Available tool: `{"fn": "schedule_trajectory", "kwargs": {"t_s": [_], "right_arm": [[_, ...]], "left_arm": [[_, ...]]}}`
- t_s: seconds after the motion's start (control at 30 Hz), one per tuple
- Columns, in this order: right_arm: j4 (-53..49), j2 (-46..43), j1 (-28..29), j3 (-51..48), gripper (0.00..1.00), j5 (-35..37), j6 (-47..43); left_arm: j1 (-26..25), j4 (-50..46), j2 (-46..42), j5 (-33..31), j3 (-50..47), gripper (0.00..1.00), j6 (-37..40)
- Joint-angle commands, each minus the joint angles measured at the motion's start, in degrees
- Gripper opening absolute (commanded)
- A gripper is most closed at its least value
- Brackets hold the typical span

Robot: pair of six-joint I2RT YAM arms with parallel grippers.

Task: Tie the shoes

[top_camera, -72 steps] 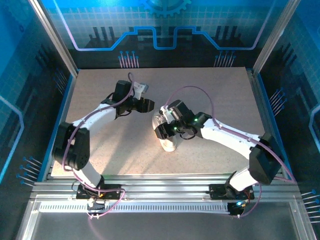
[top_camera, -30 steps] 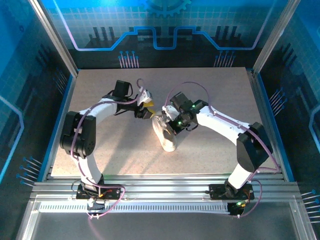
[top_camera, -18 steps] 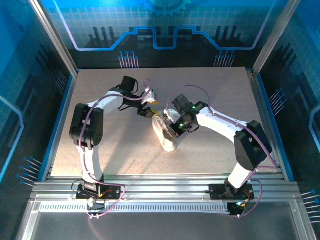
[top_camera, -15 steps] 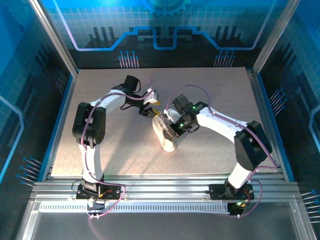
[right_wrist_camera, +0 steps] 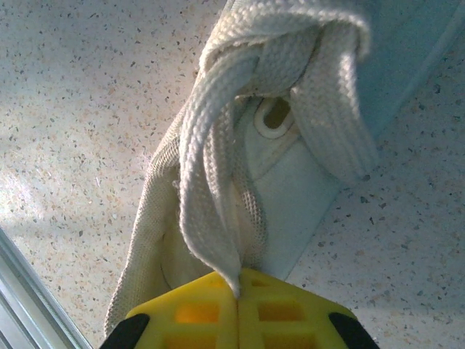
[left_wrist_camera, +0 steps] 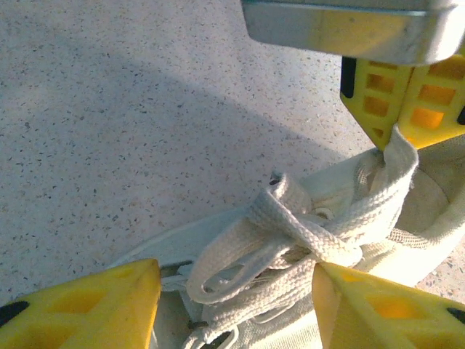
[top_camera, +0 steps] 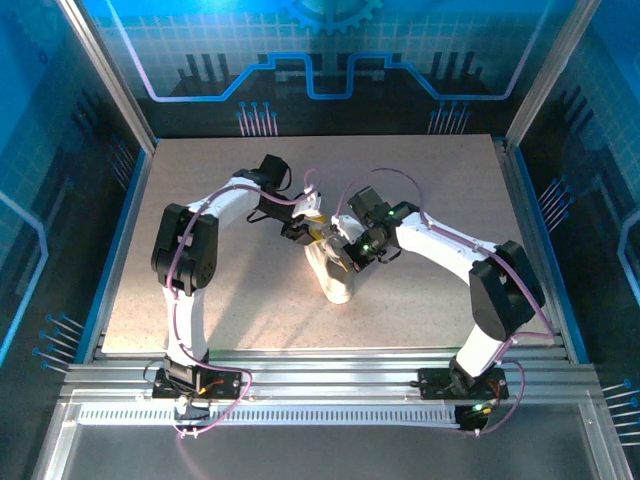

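The small white sneaker lies mid-table, heel toward the front edge. In the left wrist view its laces form a knot with a flat loop sticking out to the left. My left gripper is open, one yellow finger on each side of that loop, not touching it. My right gripper is shut on a lace loop that rises taut from the knot. The same right fingers pinch that loop in the left wrist view. From above, the left gripper and right gripper meet over the shoe's lacing.
The speckled beige table has free room on all sides of the shoe. A metal rail runs along the front edge, and blue panel walls close in the back and sides.
My left arm has swung right from the back-left of the table and brought its open gripper down over the shoe's laces. The right gripper has stayed at the shoe, shifting slightly.
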Motion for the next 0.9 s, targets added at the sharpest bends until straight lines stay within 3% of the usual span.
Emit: {"fn": "schedule_trajectory", "kwargs": {"t_s": [0.0,0.17,0.37,0.4,0.87], "right_arm": [[-1.2,-0.6,-0.8,0.3,0.05,-0.5,-0.4],[-2.0,-1.1,-1.0,1.1,0.05,-0.4,-0.4],[-3.1,-1.1,-1.9,3.0,0.05,-0.4,-0.7],[-3.4,-0.9,-2.2,3.4,0.05,-0.4,-1.0],[-7.4,5.4,-7.2,11.2,0.03,-1.6,-7.7]], "left_arm": [[-1.1,-4.4,1.7,-1.5,1.8,0.57,4.7],[-2.1,-5.2,2.3,-2.6,2.5,0.46,5.4],[-2.3,-3.7,0.2,-4.4,0.7,0.03,4.0],[-2.2,-2.7,-0.7,-4.9,-0.2,0.0,3.4],[-1.9,7.5,-12.8,-10.2,-13.2,0.0,-7.2]]}}
